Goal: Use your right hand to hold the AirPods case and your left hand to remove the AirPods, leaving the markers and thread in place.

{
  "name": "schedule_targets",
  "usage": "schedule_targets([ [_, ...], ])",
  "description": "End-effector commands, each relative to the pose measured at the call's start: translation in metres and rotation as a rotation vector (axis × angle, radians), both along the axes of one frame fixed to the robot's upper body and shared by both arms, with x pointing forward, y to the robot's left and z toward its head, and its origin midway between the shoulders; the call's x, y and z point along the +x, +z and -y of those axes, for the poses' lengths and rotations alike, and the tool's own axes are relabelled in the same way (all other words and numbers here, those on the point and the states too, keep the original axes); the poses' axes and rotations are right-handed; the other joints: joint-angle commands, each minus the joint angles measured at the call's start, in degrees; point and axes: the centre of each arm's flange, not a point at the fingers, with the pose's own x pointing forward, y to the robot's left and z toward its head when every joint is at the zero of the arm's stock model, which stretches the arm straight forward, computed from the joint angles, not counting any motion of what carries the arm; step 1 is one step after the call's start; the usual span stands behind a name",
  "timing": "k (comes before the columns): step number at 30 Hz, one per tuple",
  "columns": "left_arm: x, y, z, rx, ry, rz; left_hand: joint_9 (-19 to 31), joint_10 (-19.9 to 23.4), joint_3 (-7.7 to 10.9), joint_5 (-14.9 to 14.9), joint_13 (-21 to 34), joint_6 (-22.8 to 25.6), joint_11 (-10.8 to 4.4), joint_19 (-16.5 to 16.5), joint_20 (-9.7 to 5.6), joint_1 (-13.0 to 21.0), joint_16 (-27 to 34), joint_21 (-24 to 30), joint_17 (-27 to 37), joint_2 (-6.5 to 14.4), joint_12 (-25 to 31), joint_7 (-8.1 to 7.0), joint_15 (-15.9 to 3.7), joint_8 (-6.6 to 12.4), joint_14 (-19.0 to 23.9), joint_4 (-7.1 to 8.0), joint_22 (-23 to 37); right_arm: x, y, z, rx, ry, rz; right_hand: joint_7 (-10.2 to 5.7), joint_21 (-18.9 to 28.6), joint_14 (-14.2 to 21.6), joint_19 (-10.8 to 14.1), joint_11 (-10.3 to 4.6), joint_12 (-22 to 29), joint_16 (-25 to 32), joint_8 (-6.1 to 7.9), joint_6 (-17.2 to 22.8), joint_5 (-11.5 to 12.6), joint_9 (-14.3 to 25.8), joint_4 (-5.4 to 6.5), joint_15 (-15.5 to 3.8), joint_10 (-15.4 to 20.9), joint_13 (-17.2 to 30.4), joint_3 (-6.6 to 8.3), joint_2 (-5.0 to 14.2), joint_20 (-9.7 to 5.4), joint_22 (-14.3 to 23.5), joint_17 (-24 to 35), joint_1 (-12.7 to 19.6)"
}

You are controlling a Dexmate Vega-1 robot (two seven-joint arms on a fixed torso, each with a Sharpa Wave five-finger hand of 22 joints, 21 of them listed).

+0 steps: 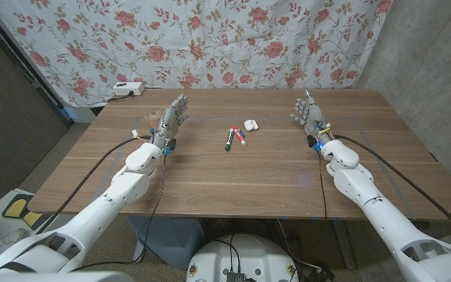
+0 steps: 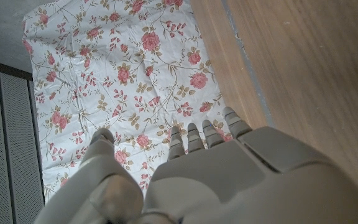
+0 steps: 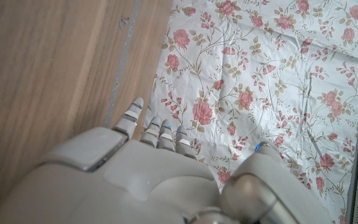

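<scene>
A small white AirPods case [image 1: 250, 124] sits on the wooden table [image 1: 233, 180] near its far middle. Just left of it lie a green marker [image 1: 229, 139] and a red-and-blue marker [image 1: 240, 137], side by side. My left hand [image 1: 171, 117] stands on the table's left side with fingers apart, holding nothing, well left of the markers. My right hand [image 1: 309, 114] stands on the right side, fingers apart and empty, a short way right of the case. The left wrist view shows the palm of my left hand [image 2: 229, 180], and the right wrist view shows my right hand [image 3: 135, 180].
A floral cloth [image 1: 210, 39] hangs behind the table's far edge. A white power strip [image 1: 128, 89] lies on the far left corner. Blue tape lines mark the tabletop. Bare wood stretches between both arms toward the near edge.
</scene>
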Motion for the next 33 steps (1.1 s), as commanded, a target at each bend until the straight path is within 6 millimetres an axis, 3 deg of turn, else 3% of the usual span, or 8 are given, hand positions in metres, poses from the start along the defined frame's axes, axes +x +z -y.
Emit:
schedule_targets([
  [1, 0.0, 0.005, 0.014, 0.084, 0.059, 0.046, 0.2, 0.7, 0.47, 0.3, 0.2, 0.4, -0.15, 0.3, 0.35, 0.6, 0.4, 0.4, 0.1, 0.1, 0.5, -0.22, 0.37, 0.31, 0.2, 0.04, 0.3, -0.001, 0.003, -0.005, -0.034, 0.0, 0.002, -0.22, 0.2, -0.4, -0.5, 0.15, 0.3, 0.3, 0.23, 0.5, 0.2, 0.3, -0.01, -0.42, 0.2, 0.1, 0.36, 0.13, 0.2, 0.1, 0.0, 0.4],
  [11, -0.006, 0.006, 0.03, 0.147, 0.112, 0.074, 0.2, 5.0, 0.94, 0.3, 0.2, 2.6, -1.87, 1.1, -0.11, 1.6, 0.8, 0.7, 0.1, 0.4, 1.8, -0.81, -0.88, 0.87, 1.7, -0.16, 0.2, -0.005, 0.009, 0.004, -0.07, 0.006, 0.021, -0.44, 0.1, -1.3, -1.3, 0.32, 0.1, 0.0, 0.02, -0.1, 0.1, 0.3, -0.23, -0.03, -0.4, -0.2, 0.38, 0.21, 0.16, 0.1, -0.3, 0.6],
  [12, -0.007, 0.006, 0.03, 0.134, 0.137, 0.093, 0.2, 5.8, 1.05, 0.3, 0.2, 2.9, -2.16, 1.4, -0.56, 1.8, 0.9, 0.7, 0.0, 0.4, 2.0, -0.81, -1.99, 0.86, 2.1, -0.21, 0.2, -0.005, 0.009, 0.005, -0.069, 0.007, 0.023, -0.45, 0.1, -1.3, -1.3, 0.3, 0.1, 0.0, 0.03, -0.1, 0.1, 0.3, -0.23, -0.05, -0.4, -0.2, 0.38, 0.22, 0.16, 0.1, -0.3, 0.6],
  [13, -0.008, 0.007, 0.029, 0.149, 0.162, 0.109, 0.2, 8.0, 1.21, 0.2, 0.1, 3.9, -2.69, 2.6, -3.92, 2.4, 1.0, 1.0, 0.0, 0.3, 2.6, -0.54, -3.78, 0.96, 3.1, -0.34, 0.2, -0.005, 0.009, 0.006, -0.069, 0.005, 0.026, -0.46, 0.1, -1.3, -1.3, 0.2, 0.1, 0.0, 0.02, -0.1, 0.1, 0.3, -0.25, -0.03, -0.4, -0.2, 0.37, 0.22, 0.17, 0.1, -0.4, 0.6],
  [15, -0.01, 0.007, 0.03, 0.164, 0.201, 0.096, 0.2, 10.9, 1.28, 0.2, 0.1, 5.2, -2.8, 3.7, -6.33, 3.0, 1.1, 1.2, -0.1, 0.0, 3.3, 0.03, -4.88, 1.14, 4.4, -0.44, 0.1, -0.005, 0.009, 0.008, -0.067, 0.011, 0.027, -0.44, 0.1, -1.3, -1.4, 0.12, 0.1, 0.0, 0.04, -0.1, 0.1, 0.3, -0.27, -0.05, -0.4, -0.3, 0.38, 0.24, 0.15, 0.1, -0.4, 0.7],
  [17, -0.001, 0.002, 0.03, 0.064, 0.105, 0.086, 0.2, 11.2, 1.32, 0.2, 0.1, 5.5, -3.09, 3.8, -6.53, 3.1, 1.0, 1.1, -0.2, 0.0, 3.4, 0.17, -5.13, 1.16, 4.6, -0.47, 0.1, -0.004, 0.01, 0.009, -0.066, 0.012, 0.026, -0.46, 0.1, -1.3, -1.4, 0.13, 0.1, 0.0, 0.04, -0.1, 0.1, 0.2, -0.28, -0.01, -0.4, -0.3, 0.38, 0.26, 0.15, 0.1, -0.4, 0.7],
  [25, -0.004, 0.01, 0.036, 0.129, 0.183, 0.105, 0.2, 12.1, 1.39, 0.2, 0.0, 6.1, -3.0, 4.0, -6.65, 3.6, 0.9, 1.0, -0.2, -0.2, 3.5, 0.22, -5.31, 1.18, 4.8, -0.61, 0.0, -0.001, 0.01, 0.015, -0.062, 0.012, 0.021, -0.38, 0.2, -1.4, -1.4, 0.25, 0.2, 0.1, 0.07, -0.1, 0.1, 0.2, -0.32, -0.02, -0.3, -0.4, 0.37, 0.28, 0.13, 0.1, -0.5, 0.7],
  [33, -0.008, 0.022, 0.043, 0.161, 0.186, 0.107, 0.2, 12.6, 1.3, 0.1, 0.0, 2.7, -3.17, 4.4, -9.32, 5.1, 0.5, 0.7, -0.2, -1.6, 3.2, -0.73, -5.54, -0.27, 4.7, -1.08, 0.0, -0.002, 0.009, 0.02, -0.059, 0.002, 0.036, -0.36, 0.2, -1.4, -1.5, 0.17, 0.2, 0.1, 0.08, -0.2, 0.0, 0.2, -0.36, -0.02, -0.3, -0.5, 0.35, 0.33, 0.12, 0.1, -0.7, 0.7],
])
